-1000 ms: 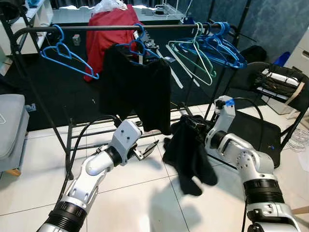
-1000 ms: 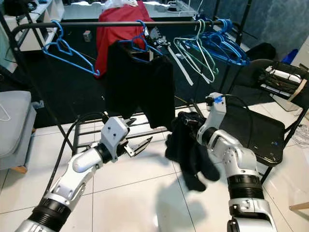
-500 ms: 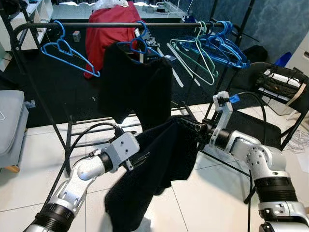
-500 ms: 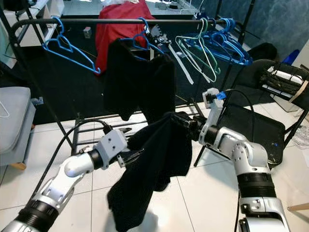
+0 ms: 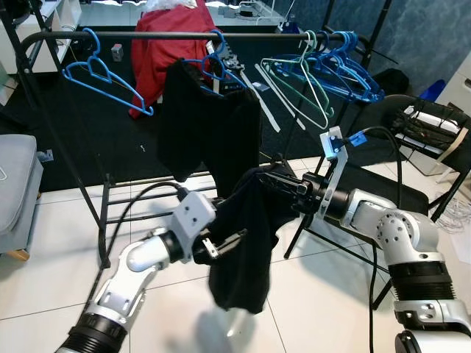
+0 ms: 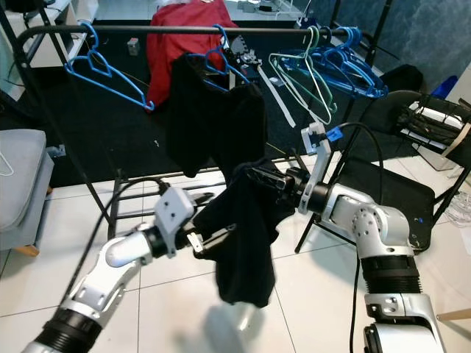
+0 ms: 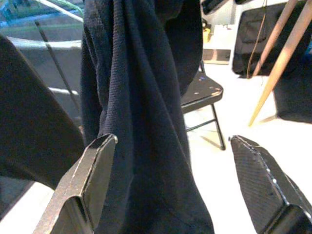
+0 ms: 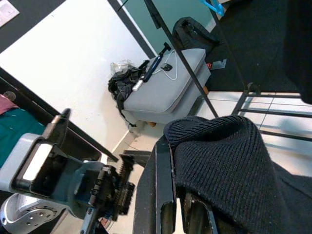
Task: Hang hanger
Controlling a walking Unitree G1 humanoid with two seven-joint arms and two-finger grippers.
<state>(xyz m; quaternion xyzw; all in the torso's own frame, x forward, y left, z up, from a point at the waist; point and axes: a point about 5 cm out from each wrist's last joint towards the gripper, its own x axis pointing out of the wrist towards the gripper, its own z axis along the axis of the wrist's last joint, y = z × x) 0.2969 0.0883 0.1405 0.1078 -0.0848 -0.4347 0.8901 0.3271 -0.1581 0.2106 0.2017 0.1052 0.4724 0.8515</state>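
Observation:
A black knit garment (image 5: 239, 272) hangs down in a limp bundle from my right gripper (image 5: 266, 179), which is shut on its top fold in front of the clothes rack (image 5: 147, 34). In the right wrist view the knit (image 8: 229, 161) lies bunched over the black fingers (image 8: 156, 195). My left gripper (image 5: 227, 243) is open at the garment's left side, about halfway down it. The left wrist view has the cloth (image 7: 141, 122) between its spread fingers (image 7: 92, 180). On the rail hang an empty blue hanger (image 5: 103, 77) and another black garment (image 5: 210, 125) on a blue hanger.
Several green and blue hangers (image 5: 324, 70) crowd the rail's right end, with a red garment (image 5: 173, 44) behind. A black folding chair (image 5: 390, 198) stands at the right and a grey padded seat (image 5: 15, 191) at the left. White tiled floor lies below.
Half a second ago the garment was spread wide between both grippers; now it hangs narrow from the right gripper, which has moved left and up. The left gripper is open beside it.

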